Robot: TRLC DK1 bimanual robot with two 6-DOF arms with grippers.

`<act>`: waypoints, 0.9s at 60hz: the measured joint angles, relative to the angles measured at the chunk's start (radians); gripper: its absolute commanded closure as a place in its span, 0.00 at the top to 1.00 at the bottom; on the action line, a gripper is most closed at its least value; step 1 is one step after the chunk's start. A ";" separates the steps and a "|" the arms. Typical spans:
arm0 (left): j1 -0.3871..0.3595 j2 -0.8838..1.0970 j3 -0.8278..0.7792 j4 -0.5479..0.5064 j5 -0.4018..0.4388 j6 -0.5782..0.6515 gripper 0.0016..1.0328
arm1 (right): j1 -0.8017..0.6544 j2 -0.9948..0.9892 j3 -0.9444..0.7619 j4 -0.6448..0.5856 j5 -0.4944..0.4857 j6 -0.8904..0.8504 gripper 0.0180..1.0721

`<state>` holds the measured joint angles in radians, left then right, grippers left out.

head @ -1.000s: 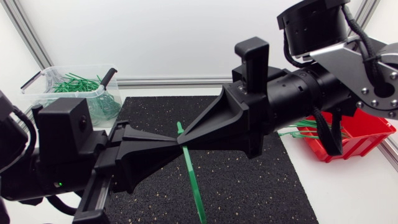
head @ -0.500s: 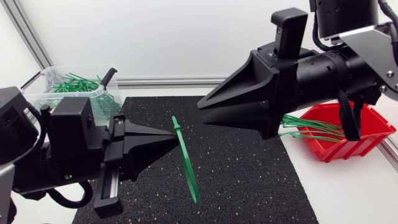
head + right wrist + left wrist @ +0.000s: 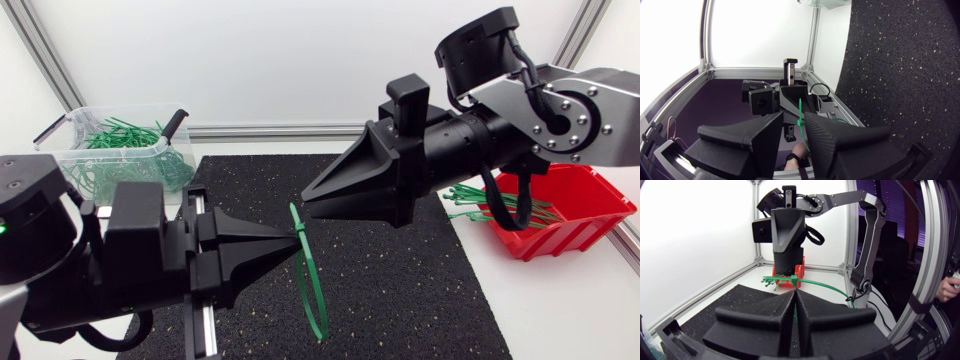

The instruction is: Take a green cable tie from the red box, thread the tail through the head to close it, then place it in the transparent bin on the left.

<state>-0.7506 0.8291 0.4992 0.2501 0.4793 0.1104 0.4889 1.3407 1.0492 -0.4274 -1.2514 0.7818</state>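
Above the black mat (image 3: 400, 290), a thin green cable tie (image 3: 312, 285), bowed in a narrow arc, is clamped by the left gripper (image 3: 290, 238); the right gripper (image 3: 308, 192) is held slightly parted

White table (image 3: 570, 310) with a black speckled mat (image 3: 420, 290) laid flat across the middle, running from the far side to the near edge. The clear bin (image 3: 120, 108) sits on the white surface at the far left, just beside the mat's far left corner. The red box (image 3: 560, 238) is over on the right, also on the white part, right next to the mat's right edge.
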 measured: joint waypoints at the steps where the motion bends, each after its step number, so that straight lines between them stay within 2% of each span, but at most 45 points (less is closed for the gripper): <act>1: -0.004 0.000 0.001 -0.001 -0.005 0.006 0.04 | 0.003 0.001 0.000 -0.005 -0.002 -0.006 0.34; 3: -0.009 0.000 0.003 -0.007 -0.011 0.021 0.04 | 0.007 0.003 0.000 -0.015 -0.002 -0.017 0.34; 8: -0.021 0.001 0.008 -0.018 -0.026 0.048 0.04 | 0.019 0.007 0.000 -0.040 -0.002 -0.037 0.23; 12: -0.031 0.002 0.013 -0.026 -0.037 0.071 0.04 | 0.027 0.010 0.000 -0.050 -0.002 -0.056 0.20; 29: -0.070 0.010 0.015 -0.033 -0.093 0.165 0.04 | 0.036 0.012 0.000 -0.087 0.002 -0.089 0.20; 35: -0.081 0.010 0.020 -0.037 -0.109 0.185 0.04 | 0.036 0.012 0.000 -0.093 0.003 -0.099 0.05; 46: -0.095 0.011 0.026 -0.051 -0.123 0.206 0.04 | 0.039 0.011 0.000 -0.095 0.024 -0.111 0.06; 54: -0.142 0.009 0.026 -0.051 -0.188 0.214 0.04 | 0.031 0.011 0.008 -0.109 0.037 -0.118 0.06</act>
<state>-0.8925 0.8383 0.5247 0.1989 0.2913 0.3241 0.5198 1.3518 1.0569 -0.5365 -1.2144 0.6640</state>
